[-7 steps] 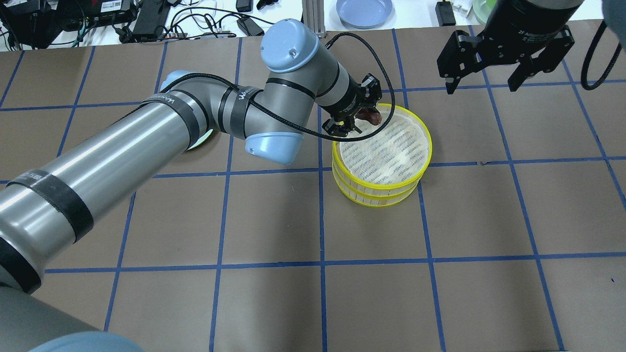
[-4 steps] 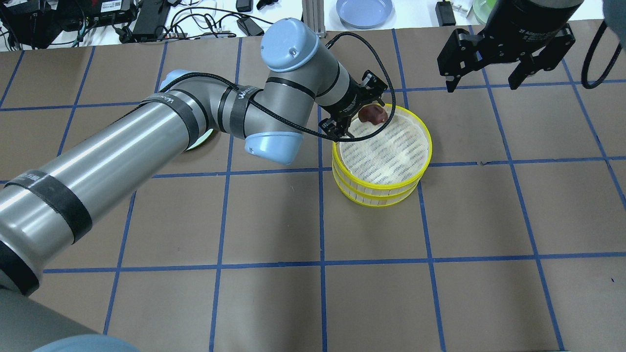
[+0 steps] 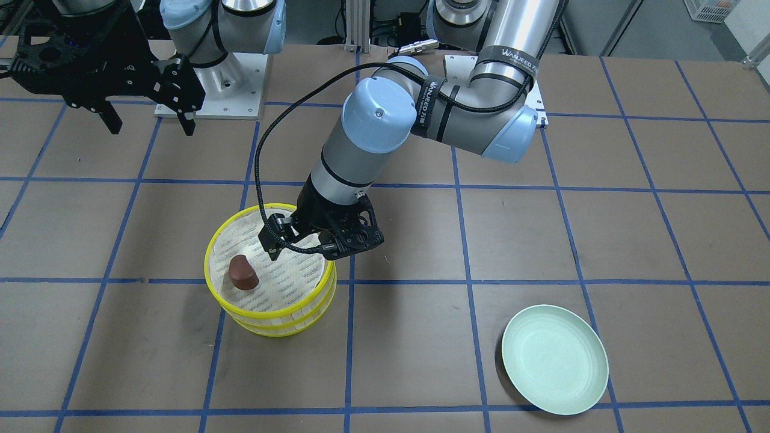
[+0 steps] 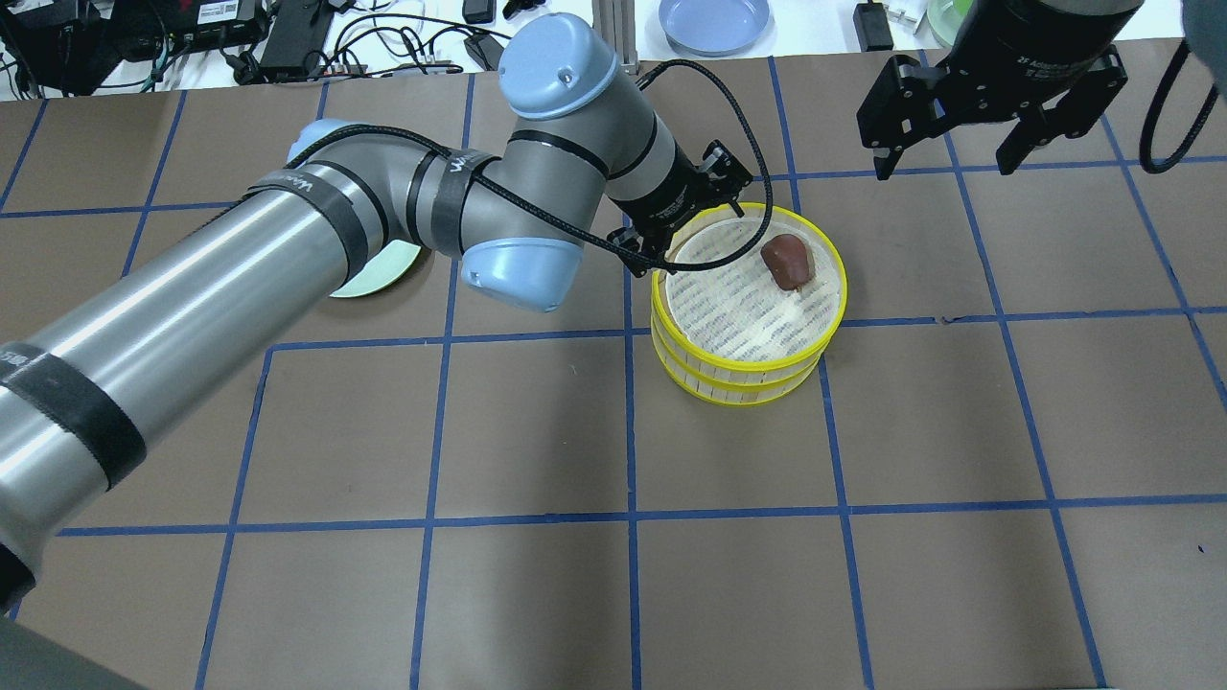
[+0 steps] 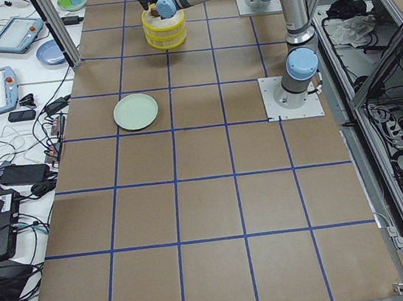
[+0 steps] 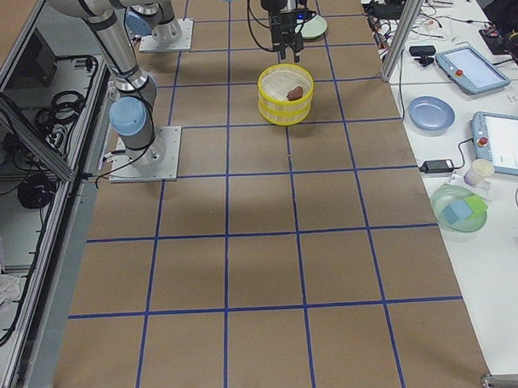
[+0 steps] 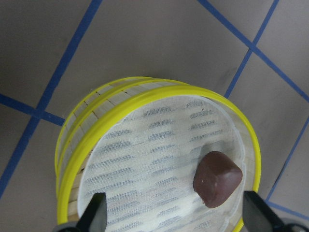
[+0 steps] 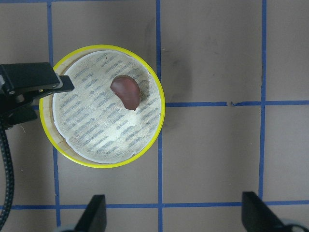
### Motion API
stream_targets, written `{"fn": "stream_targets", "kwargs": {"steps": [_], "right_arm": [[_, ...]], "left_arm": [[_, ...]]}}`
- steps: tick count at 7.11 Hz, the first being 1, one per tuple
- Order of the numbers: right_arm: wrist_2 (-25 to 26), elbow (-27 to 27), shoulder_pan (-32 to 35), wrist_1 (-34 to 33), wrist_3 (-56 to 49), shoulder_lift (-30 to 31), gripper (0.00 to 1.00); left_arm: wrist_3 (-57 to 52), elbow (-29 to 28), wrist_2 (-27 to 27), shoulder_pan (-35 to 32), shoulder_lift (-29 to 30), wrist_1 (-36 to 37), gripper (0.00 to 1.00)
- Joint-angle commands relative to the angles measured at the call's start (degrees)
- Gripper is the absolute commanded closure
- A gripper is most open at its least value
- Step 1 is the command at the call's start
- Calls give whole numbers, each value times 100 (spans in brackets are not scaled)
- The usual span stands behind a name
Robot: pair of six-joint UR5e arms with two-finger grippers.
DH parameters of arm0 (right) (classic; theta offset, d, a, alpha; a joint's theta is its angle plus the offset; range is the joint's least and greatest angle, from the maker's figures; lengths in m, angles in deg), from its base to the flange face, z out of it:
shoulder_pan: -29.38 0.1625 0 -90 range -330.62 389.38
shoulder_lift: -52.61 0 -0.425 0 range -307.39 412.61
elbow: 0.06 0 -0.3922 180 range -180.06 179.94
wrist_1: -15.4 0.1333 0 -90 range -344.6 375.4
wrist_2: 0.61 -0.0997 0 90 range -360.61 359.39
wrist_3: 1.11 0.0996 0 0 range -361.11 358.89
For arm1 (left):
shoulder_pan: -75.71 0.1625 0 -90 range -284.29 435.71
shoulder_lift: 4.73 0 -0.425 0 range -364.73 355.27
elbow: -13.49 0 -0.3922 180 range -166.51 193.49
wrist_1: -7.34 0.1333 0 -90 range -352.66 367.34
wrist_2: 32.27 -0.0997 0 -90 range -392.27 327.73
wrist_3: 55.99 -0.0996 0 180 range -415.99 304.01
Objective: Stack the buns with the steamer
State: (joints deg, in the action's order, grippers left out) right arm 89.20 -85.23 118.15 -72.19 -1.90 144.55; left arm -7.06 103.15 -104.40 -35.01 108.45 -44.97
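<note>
I'd call the bun (image 4: 787,261) placed: it lies in the steamer (image 4: 738,379) just beyond my left gripper (image 4: 685,230), which is spread wide and empty. So is my right gripper (image 4: 944,168). Next, lift straight clear.

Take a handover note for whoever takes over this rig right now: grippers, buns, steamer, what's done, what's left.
Left gripper: open, empty, above the edge of the steamer.
Right gripper: open, empty, hovering away from it.
Done: both tiers are stacked and the brown bun lies on the top liner.
The cream bun shows in no view; it may be under the top tier.
Left: confirm that bun, pull both arms clear.
</note>
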Motion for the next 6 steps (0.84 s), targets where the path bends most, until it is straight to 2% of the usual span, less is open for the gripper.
{"fn": "stream_targets", "kwargs": {"steps": [1, 2, 4, 5, 6], "right_arm": [[10, 0, 0, 6, 0, 0, 0], [10, 0, 0, 6, 0, 0, 0], [1, 0, 0, 6, 0, 0, 0], [-7, 0, 0, 6, 9, 0, 0], [1, 0, 0, 6, 0, 0, 0]], "left_arm": [[-1827, -36, -284, 548, -338, -699, 0], [-2653, -27, -302, 856, -549, -849, 0], [-3868, -36, -1027, 1471, -970, -1541, 0], [-4161, -36, -1510, 1666, -1207, -2006, 0], [-4173, -36, -1802, 1781, -1401, -2081, 0]]}}
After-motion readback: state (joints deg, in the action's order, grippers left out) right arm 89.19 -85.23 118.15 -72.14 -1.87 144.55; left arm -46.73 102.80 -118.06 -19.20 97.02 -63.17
